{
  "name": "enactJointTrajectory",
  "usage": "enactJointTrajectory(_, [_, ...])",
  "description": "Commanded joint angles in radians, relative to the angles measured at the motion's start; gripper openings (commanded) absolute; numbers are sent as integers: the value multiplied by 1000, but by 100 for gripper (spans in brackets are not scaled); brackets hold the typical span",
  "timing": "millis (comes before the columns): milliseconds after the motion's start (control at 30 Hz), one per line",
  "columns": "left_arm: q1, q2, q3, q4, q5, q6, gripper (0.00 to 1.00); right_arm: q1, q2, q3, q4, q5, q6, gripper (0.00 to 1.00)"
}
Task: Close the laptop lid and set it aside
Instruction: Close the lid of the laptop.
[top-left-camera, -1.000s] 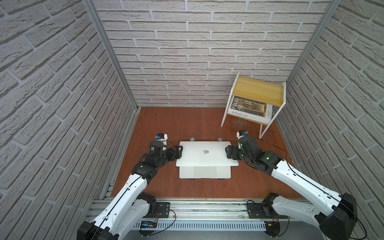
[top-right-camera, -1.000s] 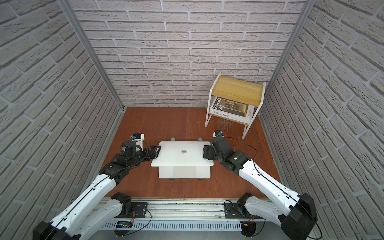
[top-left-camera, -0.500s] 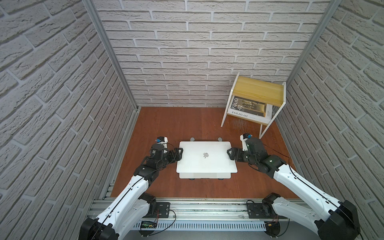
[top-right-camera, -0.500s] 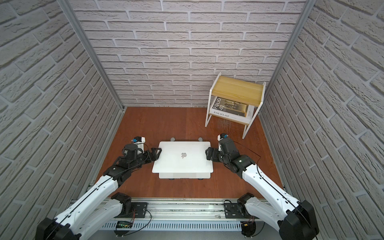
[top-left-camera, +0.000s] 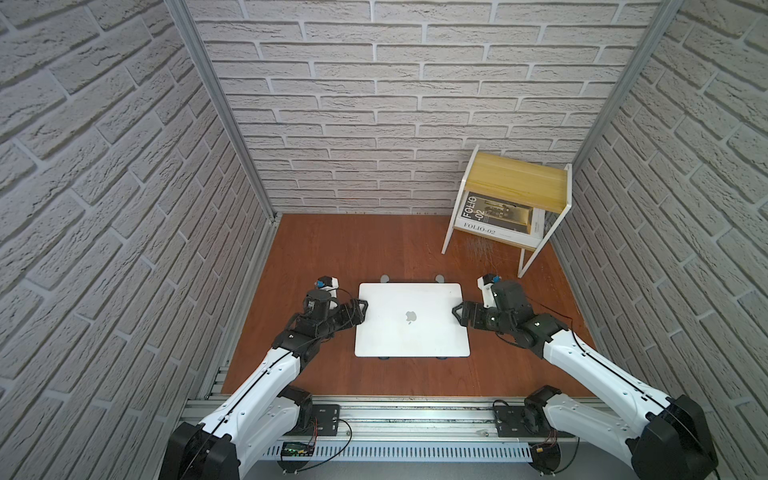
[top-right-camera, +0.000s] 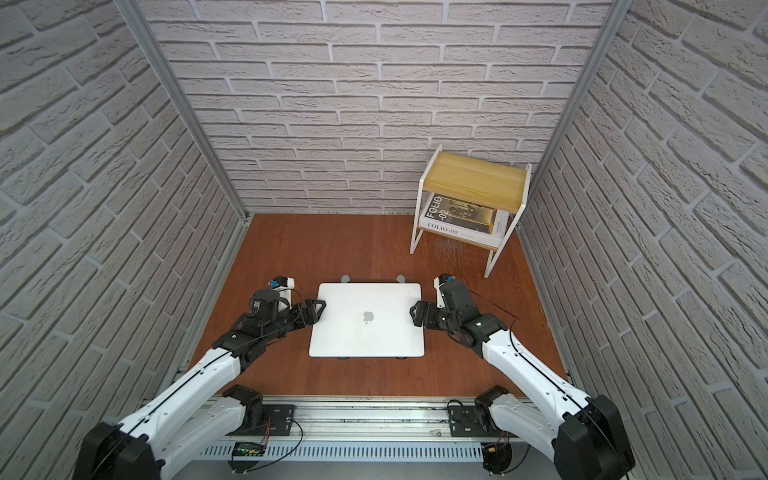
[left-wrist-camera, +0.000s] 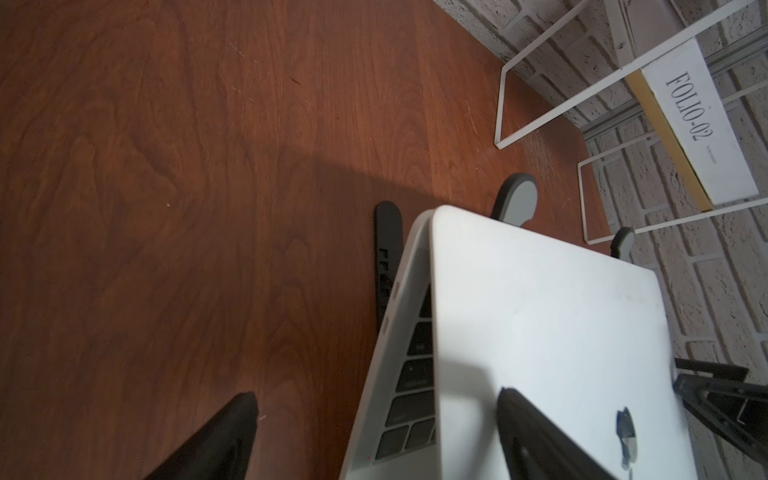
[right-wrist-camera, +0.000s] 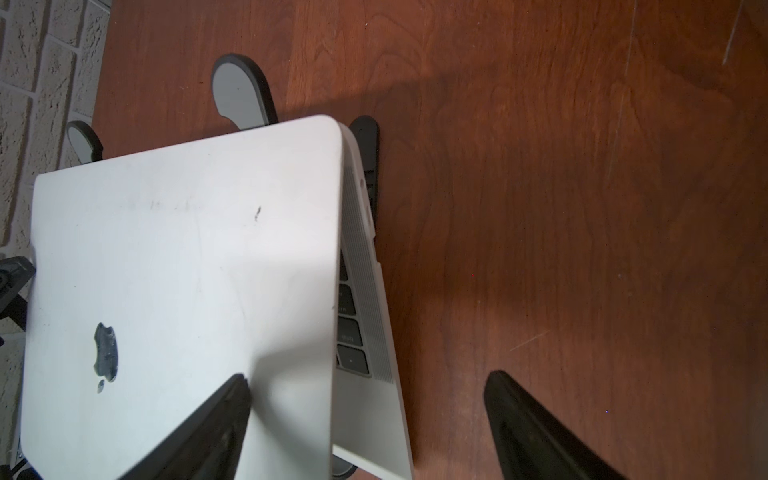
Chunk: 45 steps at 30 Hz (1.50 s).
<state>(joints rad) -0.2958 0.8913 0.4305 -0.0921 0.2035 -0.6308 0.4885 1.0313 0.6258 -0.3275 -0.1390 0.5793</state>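
Brick-walled cell, red-brown table (top-left-camera: 353, 249). Both top views: the laptop (top-left-camera: 411, 320) sits mid-table on a grey stand (top-left-camera: 385, 278), with the left gripper (top-left-camera: 360, 311) and right gripper (top-left-camera: 457, 313) at its side edges.

Left wrist: the laptop lid (left-wrist-camera: 540, 324) is ajar over black keys (left-wrist-camera: 415, 374). Jaws spread, one finger (left-wrist-camera: 536, 432) over the lid, grasping nothing.

Right wrist: lid ajar here too. Jaws spread wide, one finger (right-wrist-camera: 208, 428) over the lid, the other over the table, nothing grasped.

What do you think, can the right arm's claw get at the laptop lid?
Probably yes. The right claw is open right at the laptop lid's side edge, one finger over the silver shell, with only bare table beside it. Nothing looks in the way.
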Motion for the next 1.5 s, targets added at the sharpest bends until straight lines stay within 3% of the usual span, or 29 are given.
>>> enactJointTrajectory(0, [1, 13, -29, -14, 13, 4, 92, -6, 10, -20, -9, -13, 2, 91])
enactJointTrajectory(300, [25, 95, -42, 66, 93, -6, 90, -31, 16, -17, -23, -36, -8, 89])
enactJointTrajectory(733, [39, 171, -66, 125, 106, -5, 87, -43, 79, -60, 61, -76, -10, 84])
enactJointTrajectory(1133, [40, 234, -93, 200, 132, -4, 75, -68, 163, -101, 195, -159, -4, 73])
enactJointTrajectory(1233, [40, 241, -99, 222, 138, -3, 64, -67, 172, -120, 244, -190, 0, 70])
enactJointTrajectory(1467, [41, 263, -124, 325, 196, 12, 64, -68, 212, -139, 331, -246, 5, 66])
